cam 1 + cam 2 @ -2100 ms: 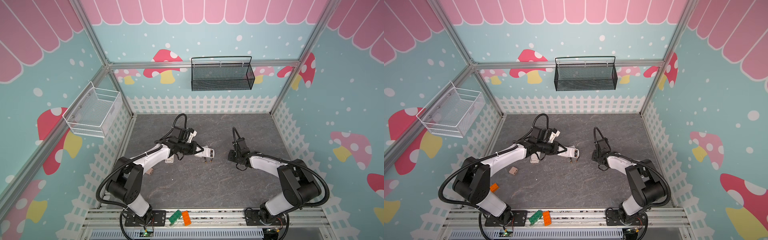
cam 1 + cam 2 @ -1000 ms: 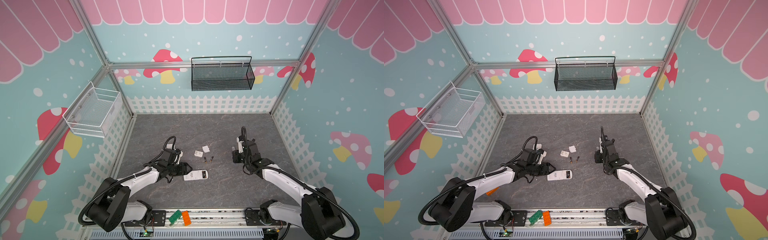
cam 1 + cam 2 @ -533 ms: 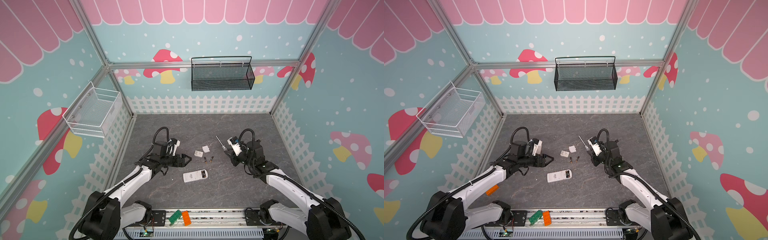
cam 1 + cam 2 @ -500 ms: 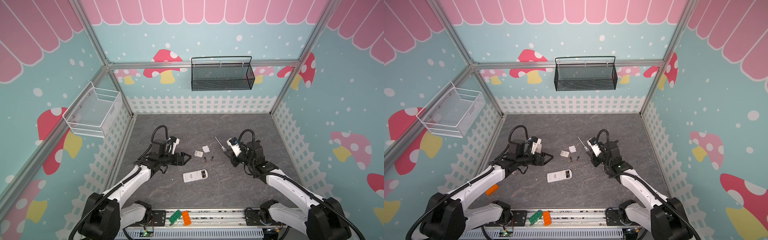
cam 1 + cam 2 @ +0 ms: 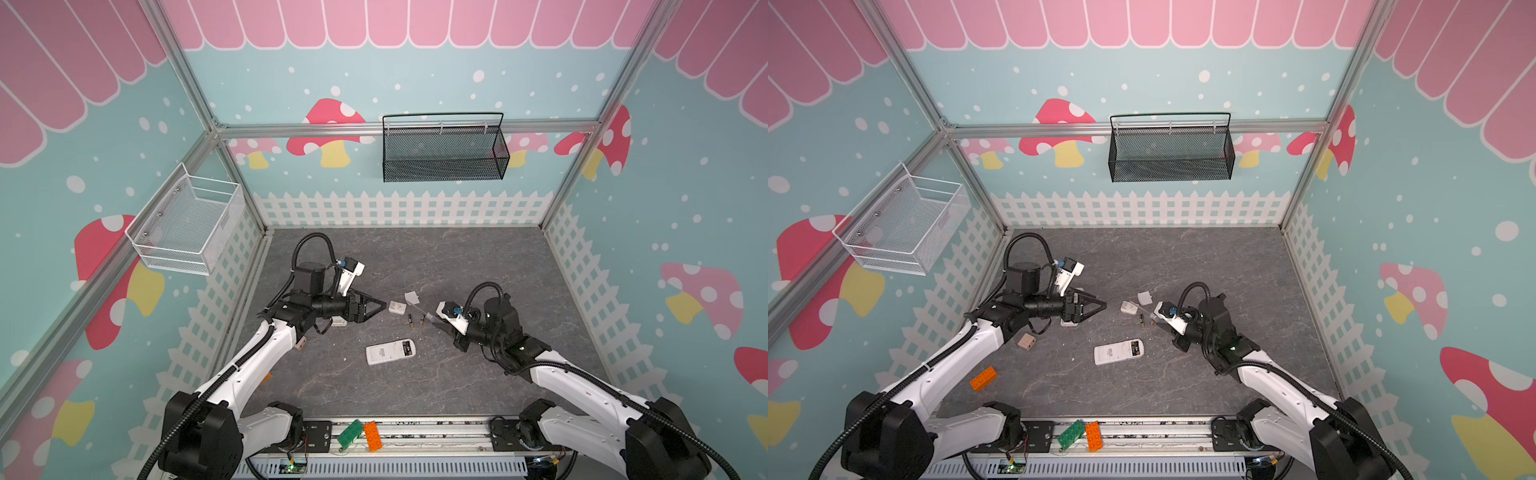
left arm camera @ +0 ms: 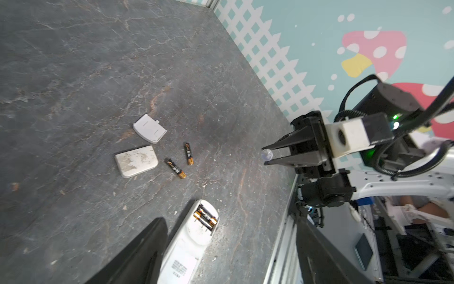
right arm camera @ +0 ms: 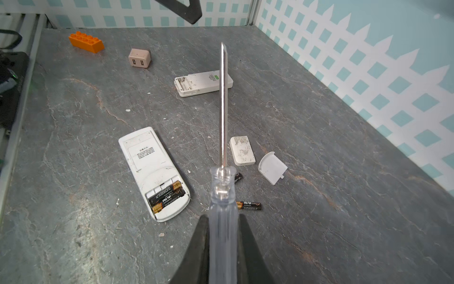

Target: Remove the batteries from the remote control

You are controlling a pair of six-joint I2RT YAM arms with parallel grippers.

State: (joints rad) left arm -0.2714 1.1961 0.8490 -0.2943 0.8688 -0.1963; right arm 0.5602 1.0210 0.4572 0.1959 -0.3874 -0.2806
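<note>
Right jaws clamp the clear-handled screwdriver (image 7: 223,196), blade pointing forward, probably for prying. The remote control (image 7: 147,162) lies back-up near the table's (image 7: 319,221) middle with two batteries (image 7: 167,195) seated in its open bay. Two loose batteries (image 6: 175,168) lie just beside it. Left jaws gape wide and empty, likely ready to steady it.
</note>
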